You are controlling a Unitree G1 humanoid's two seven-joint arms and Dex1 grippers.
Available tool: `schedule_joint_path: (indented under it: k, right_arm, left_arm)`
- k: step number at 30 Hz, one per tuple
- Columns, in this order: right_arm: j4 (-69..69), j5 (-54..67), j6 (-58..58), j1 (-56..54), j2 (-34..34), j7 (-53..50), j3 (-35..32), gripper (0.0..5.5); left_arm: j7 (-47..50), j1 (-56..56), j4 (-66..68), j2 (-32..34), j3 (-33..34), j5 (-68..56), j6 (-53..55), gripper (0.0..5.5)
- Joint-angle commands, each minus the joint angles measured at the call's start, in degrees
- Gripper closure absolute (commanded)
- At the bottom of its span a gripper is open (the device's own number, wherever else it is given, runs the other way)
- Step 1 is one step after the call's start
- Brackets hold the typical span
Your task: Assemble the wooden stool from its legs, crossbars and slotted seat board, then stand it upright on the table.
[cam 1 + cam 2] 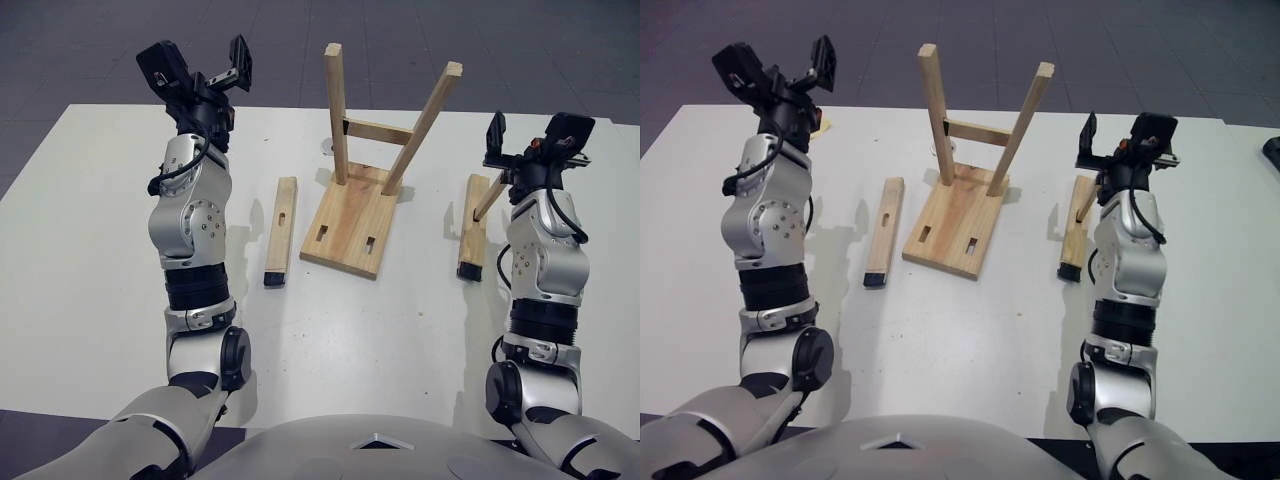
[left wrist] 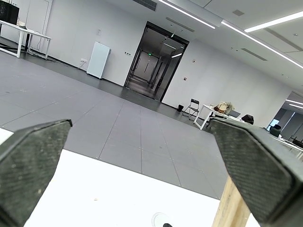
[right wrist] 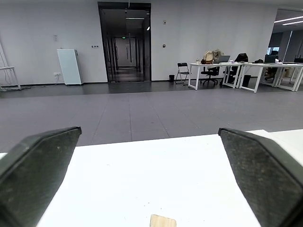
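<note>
**Half-built stool, turned upside down.** The seat board (image 1: 348,222) lay slot-side up at mid-table, apparently so that legs could be pressed down into it. A left upright leg (image 1: 337,112) and a right upright leg (image 1: 423,125) stood in its far slots, braced by a crossbar (image 1: 378,131); the near slots were empty. A left loose leg (image 1: 281,232) and a right loose leg (image 1: 472,228) lay flat on the table (image 1: 100,200), one either side of the board, near each arm. A short bar (image 1: 489,197) rose from the right one. The left claw (image 1: 200,62) and right claw (image 1: 533,135) hung raised, both spread wide and empty.

A white table (image 1: 100,250) stands on grey floor tiles (image 3: 142,113), with white walls (image 3: 38,28), a dark doorway (image 3: 125,42) and desks (image 3: 251,65) beyond.
</note>
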Motion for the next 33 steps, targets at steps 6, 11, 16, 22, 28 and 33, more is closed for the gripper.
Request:
schedule_joint_path:
  k: [6,11,16,22,28,33]
  right_arm:
    - [1.1,-0.8,-2.4,-12.7,-3.2,-0.5,-0.8,0.11]
    - [1.3,-1.6,-3.5,-15.9,-3.8,-1.8,-0.9,0.11]
    - [9.0,-6.1,-0.4,-3.7,0.5,-5.8,1.7,0.11]
    - [17.4,-8.7,-2.4,-0.6,1.6,-7.7,2.6,0.11]
    - [13.8,-7.5,-2.2,-1.1,0.5,-6.8,1.1,0.11]
    - [6.4,-6.7,-3.1,-1.3,0.1,-4.4,1.6,0.11]
  left_arm:
    - [0.6,-0.1,0.2,-0.9,0.2,0.6,-0.9,0.10]
    - [0.8,0.1,0.2,-1.1,0.7,0.9,-1.3,0.10]
    - [0.8,-0.1,1.4,-1.3,0.8,1.0,-1.4,0.10]
    - [-0.5,-1.2,4.0,-0.9,0.6,1.1,-1.9,0.10]
    - [-0.8,-1.3,4.7,-0.6,0.8,1.3,-2.5,0.10]
    - [-0.5,-0.4,4.4,-1.0,0.9,1.4,-3.0,0.10]
